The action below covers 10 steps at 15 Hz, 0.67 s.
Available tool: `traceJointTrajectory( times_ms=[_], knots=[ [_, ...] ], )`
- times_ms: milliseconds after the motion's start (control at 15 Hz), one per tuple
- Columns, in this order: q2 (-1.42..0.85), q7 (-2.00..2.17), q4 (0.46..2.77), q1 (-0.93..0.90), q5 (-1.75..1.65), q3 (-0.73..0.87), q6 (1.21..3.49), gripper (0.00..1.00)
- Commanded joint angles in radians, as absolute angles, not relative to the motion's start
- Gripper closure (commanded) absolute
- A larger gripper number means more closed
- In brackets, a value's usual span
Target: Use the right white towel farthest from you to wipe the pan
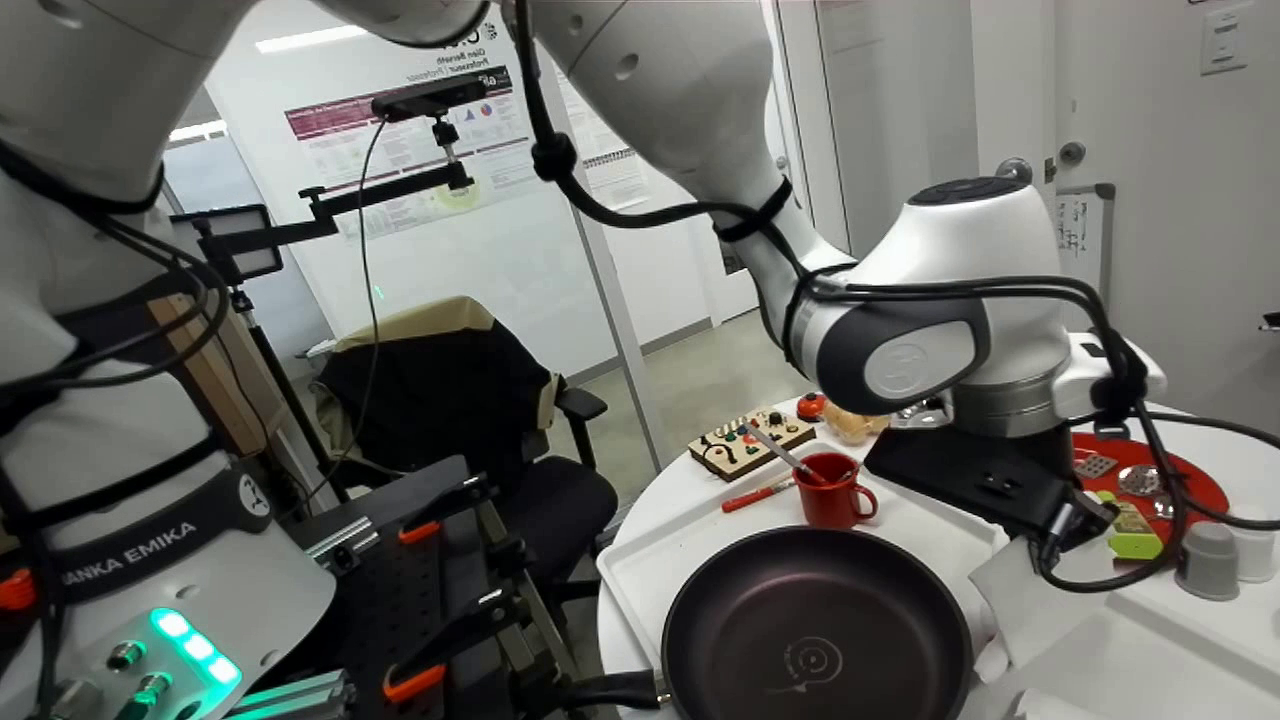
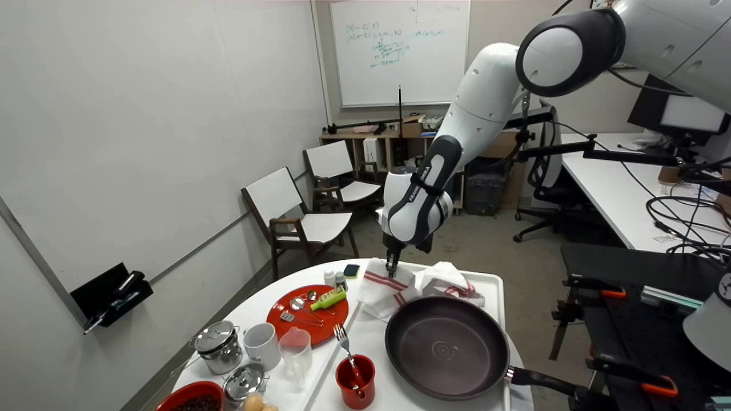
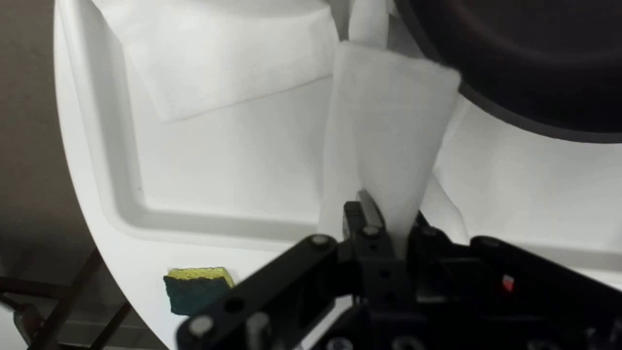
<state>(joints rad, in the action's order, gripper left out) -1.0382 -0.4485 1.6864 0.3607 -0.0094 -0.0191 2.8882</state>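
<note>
The pan, large, round and black, sits on the white tray in both exterior views [image 1: 815,640] [image 2: 448,357]. Part of it shows at the upper right of the wrist view [image 3: 544,43]. My gripper [image 2: 392,268] is shut on a white towel with red stripes [image 2: 380,294], beside the pan on the red plate's side. In the wrist view the towel [image 3: 393,116] hangs between the fingers [image 3: 396,218], its corner overlapping the pan's rim; whether they touch I cannot tell. A second white towel [image 2: 446,279] lies crumpled on the tray; it also shows in the wrist view [image 3: 233,58].
The white tray [image 3: 116,160] has a raised rim. A red mug [image 2: 355,385] with a fork stands beside the pan. A red plate [image 2: 280,314] with small utensils and a green bottle lies alongside. A sponge [image 3: 194,294] lies outside the tray. The pan's handle [image 2: 542,379] overhangs the tray edge.
</note>
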Motion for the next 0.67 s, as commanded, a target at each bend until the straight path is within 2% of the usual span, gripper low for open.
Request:
traceJointTrajectory(
  times_ms=[0,600],
  knots=[
    [-0.892,-0.398,1.927,0.306,-0.074,0.01,3.006,0.98],
    [-0.699,-0.325,2.346,0.111,-0.193,0.153,3.217,0.98]
  ],
)
